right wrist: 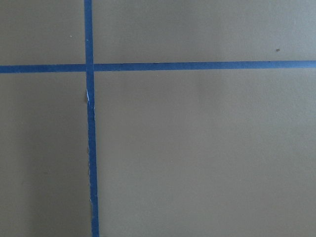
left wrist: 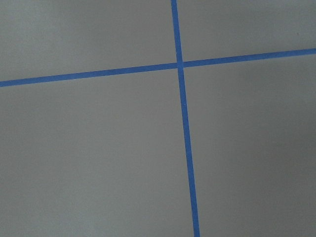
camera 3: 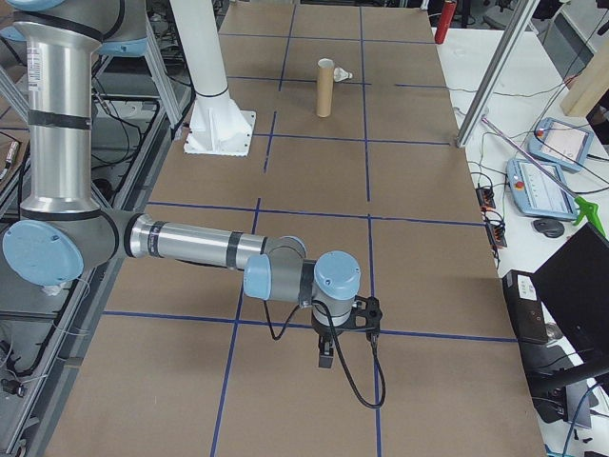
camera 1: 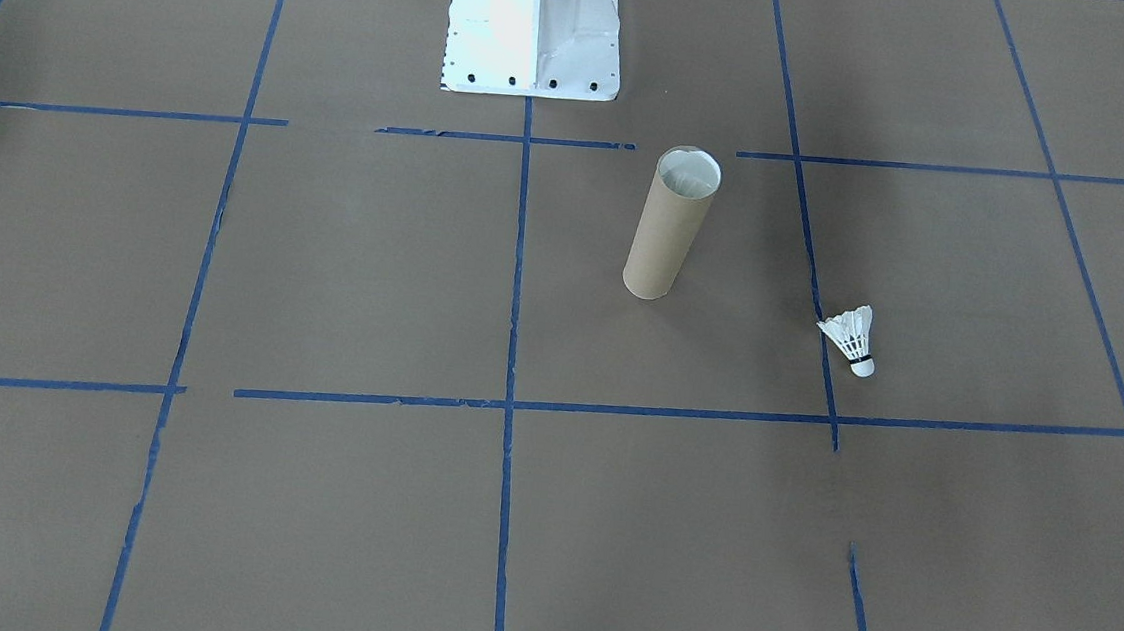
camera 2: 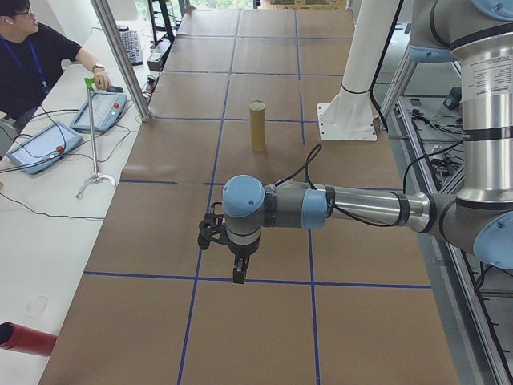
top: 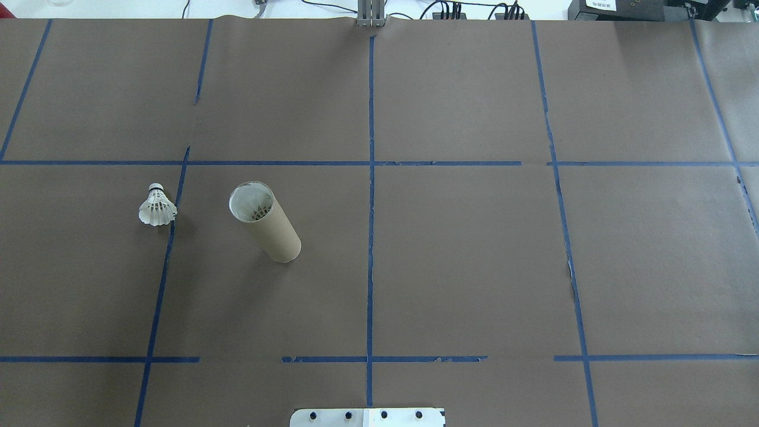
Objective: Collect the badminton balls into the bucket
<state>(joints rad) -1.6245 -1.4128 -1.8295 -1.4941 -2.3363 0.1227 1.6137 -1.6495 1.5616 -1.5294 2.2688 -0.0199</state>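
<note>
Silver arm tubes (camera 2: 365, 207), pale-blue joint caps (camera 3: 337, 277), black cables (camera 3: 366, 376), white base (camera 1: 532, 27)

Brown paper-covered table (top: 474, 267) w/ blue tape grid (top: 370, 237), white side bench (camera 2: 48, 241) w/ tablets (camera 2: 36, 148) & cables, seated person (camera 2: 36, 56), metal frame posts (camera 2: 120, 56), bright even light

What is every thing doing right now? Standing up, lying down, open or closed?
shuttlecock: lying loose on the table, outside the tube.
cardboard tube: standing upright, open on top, feathers showing inside.
left gripper: hanging above the table, open or shut unclear.
right gripper: hanging above the table, open or shut unclear.
</note>
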